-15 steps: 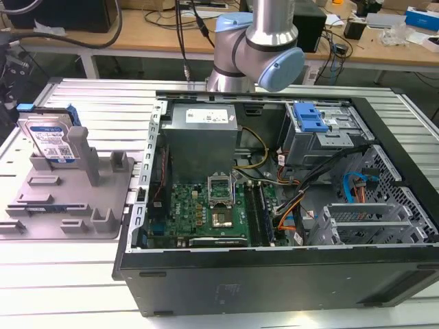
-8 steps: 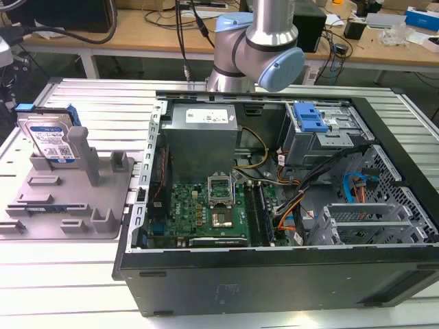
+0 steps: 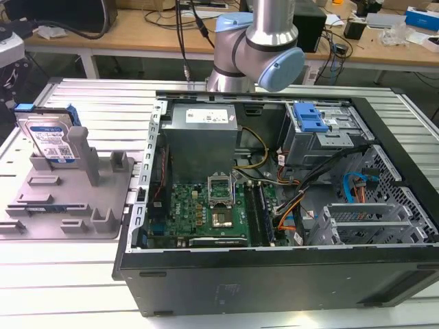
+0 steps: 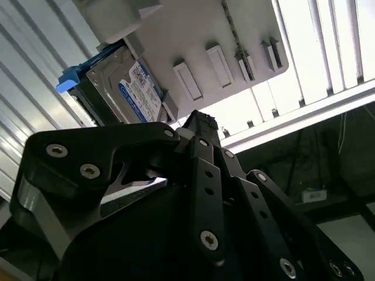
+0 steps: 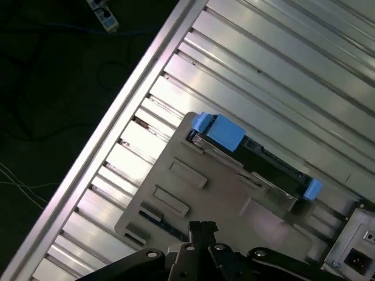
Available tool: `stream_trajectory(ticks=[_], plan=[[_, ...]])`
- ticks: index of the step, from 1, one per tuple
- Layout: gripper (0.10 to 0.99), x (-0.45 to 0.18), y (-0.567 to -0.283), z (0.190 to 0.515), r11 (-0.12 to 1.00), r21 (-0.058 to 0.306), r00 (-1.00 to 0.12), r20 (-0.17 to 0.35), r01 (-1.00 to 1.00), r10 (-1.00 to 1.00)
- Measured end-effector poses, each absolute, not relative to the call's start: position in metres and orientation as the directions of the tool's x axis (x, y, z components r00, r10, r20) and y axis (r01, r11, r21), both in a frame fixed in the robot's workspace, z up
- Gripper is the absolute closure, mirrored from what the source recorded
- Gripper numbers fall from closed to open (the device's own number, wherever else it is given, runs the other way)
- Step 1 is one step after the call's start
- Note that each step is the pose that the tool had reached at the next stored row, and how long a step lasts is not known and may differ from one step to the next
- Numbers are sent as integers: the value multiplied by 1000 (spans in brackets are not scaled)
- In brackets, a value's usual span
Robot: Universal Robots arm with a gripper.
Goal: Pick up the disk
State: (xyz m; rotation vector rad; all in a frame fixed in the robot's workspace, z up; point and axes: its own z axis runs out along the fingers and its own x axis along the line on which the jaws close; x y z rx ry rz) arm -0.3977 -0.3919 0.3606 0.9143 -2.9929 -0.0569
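The disk [image 3: 48, 137] stands upright on its edge in a slot of the grey fixture [image 3: 103, 199], at the exterior view's left. Its white-and-blue label faces forward and blue rails run along its sides. The second wrist view shows the disk [image 4: 132, 88] leaning against a post of the fixture [image 4: 199, 35]. In the first wrist view the disk [image 5: 258, 161] shows edge-on from above, on the fixture [image 5: 222, 193]. My gripper [image 4: 198, 120] [image 5: 203, 225] hangs well above the fixture, apart from the disk. Its black fingers are shut together with nothing between them.
An open computer case [image 3: 274, 281] lies to the fixture's right, with a motherboard [image 3: 206, 209], a power supply [image 3: 202, 120] and a blue-latched drive bay [image 3: 309, 118]. The arm [image 3: 254, 48] rises behind the case. Everything rests on a slatted metal table [image 3: 62, 281], whose edge [image 5: 117, 117] borders a dark floor.
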Motion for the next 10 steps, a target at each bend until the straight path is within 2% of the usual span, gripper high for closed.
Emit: stream_trajectory(ticks=[10], plan=[[980,-398,-392,361,684,38,-685,0,-728,-729]])
